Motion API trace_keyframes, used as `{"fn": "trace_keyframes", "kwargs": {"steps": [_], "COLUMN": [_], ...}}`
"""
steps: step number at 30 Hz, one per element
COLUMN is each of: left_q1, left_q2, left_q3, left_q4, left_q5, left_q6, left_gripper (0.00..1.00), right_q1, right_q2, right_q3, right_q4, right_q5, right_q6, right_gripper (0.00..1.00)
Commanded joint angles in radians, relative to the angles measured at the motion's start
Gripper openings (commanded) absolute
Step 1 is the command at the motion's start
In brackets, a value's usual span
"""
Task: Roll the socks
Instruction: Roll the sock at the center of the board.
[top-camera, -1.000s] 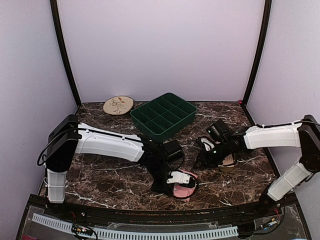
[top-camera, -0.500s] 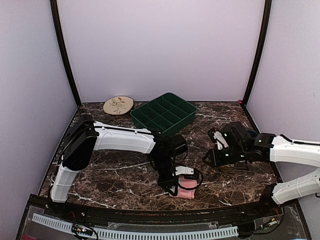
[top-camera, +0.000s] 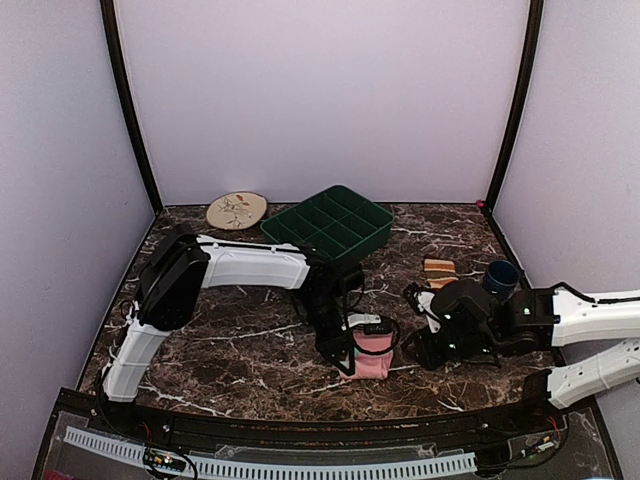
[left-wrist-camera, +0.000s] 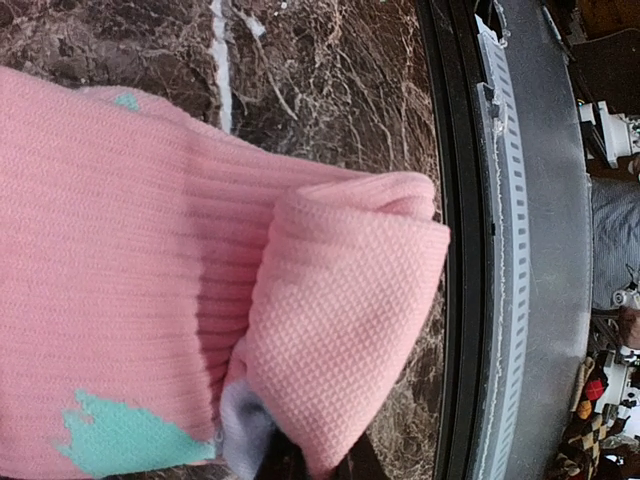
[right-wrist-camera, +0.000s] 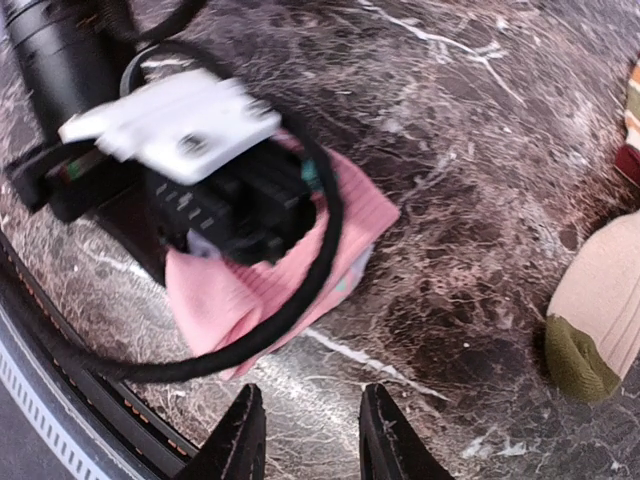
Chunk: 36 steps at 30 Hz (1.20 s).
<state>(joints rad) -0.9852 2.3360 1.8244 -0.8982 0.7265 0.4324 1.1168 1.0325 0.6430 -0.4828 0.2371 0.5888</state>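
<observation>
The left pincer (top-camera: 350, 354) is clamped on the pink sock (left-wrist-camera: 150, 300), near the front middle of the surface (top-camera: 230, 340). In the left wrist view the sock fills most of the frame: ribbed knit on its broad part, a finer pebbled weave on the folded flap that doubles over it, a mint-green patch low on the fabric and a sliver of pale grey-white beneath the fold. A black cable (right-wrist-camera: 330, 230) loops around the pincer's dark body and white housing and lies across the sock.

The right pincer (right-wrist-camera: 305, 445) hovers just to the right of that bundle, its two black fingers narrowly parted with nothing between them, only bare stone below. The tan sock (right-wrist-camera: 600, 300) lies flat to the right of it, smooth and rounded at an olive-green toe; its brown-orange striped cuff shows farther back.

The surface is dark brown marble with white veins, glossy in patches. At its far edge sit a dark green tray (top-camera: 328, 230) of square compartments and a round beige plate (top-camera: 237, 210) with a faint pattern. Plain lilac walls (top-camera: 320, 90) close in three sides, with black posts (top-camera: 130, 110) at the corners. A black rail with a white toothed strip (top-camera: 300, 468) runs along the near edge.
</observation>
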Motion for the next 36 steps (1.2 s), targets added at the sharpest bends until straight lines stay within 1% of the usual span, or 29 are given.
{"fn": "trace_keyframes", "kwargs": {"steps": [1, 5, 11, 14, 21, 26, 28, 32, 36], "left_q1": [0.013, 0.011, 0.011, 0.011, 0.011, 0.011, 0.011, 0.011, 0.011], "left_q2": [0.069, 0.08, 0.092, 0.094, 0.096, 0.096, 0.098, 0.101, 0.109], "left_q3": [-0.016, -0.006, 0.003, 0.001, 0.0, 0.001, 0.001, 0.003, 0.012], "left_q4": [-0.032, -0.036, -0.034, -0.034, -0.036, -0.038, -0.039, -0.041, -0.044], "left_q5": [-0.09, -0.061, -0.045, -0.035, -0.015, -0.009, -0.007, -0.003, 0.002], "left_q6": [-0.008, -0.012, -0.015, -0.016, -0.018, -0.017, -0.017, -0.015, -0.014], "left_gripper": [0.0, 0.0, 0.0, 0.0, 0.0, 0.0, 0.0, 0.0, 0.0], "right_q1": [0.096, 0.165, 0.327, 0.368, 0.398, 0.417, 0.423, 0.425, 0.425], "right_q2": [0.0, 0.014, 0.156, 0.208, 0.27, 0.37, 0.405, 0.483, 0.553], "right_q3": [0.028, 0.041, 0.1, 0.11, 0.108, 0.14, 0.156, 0.222, 0.28], "right_q4": [-0.043, -0.047, -0.034, -0.008, 0.069, 0.087, 0.09, 0.046, -0.01], "right_q5": [0.103, 0.125, 0.173, 0.208, 0.266, 0.313, 0.337, 0.406, 0.453], "right_q6": [0.013, 0.0, -0.076, -0.129, -0.278, -0.358, -0.381, -0.418, -0.437], "right_gripper": [0.32, 0.31, 0.31, 0.31, 0.35, 0.38, 0.41, 0.46, 0.48]}}
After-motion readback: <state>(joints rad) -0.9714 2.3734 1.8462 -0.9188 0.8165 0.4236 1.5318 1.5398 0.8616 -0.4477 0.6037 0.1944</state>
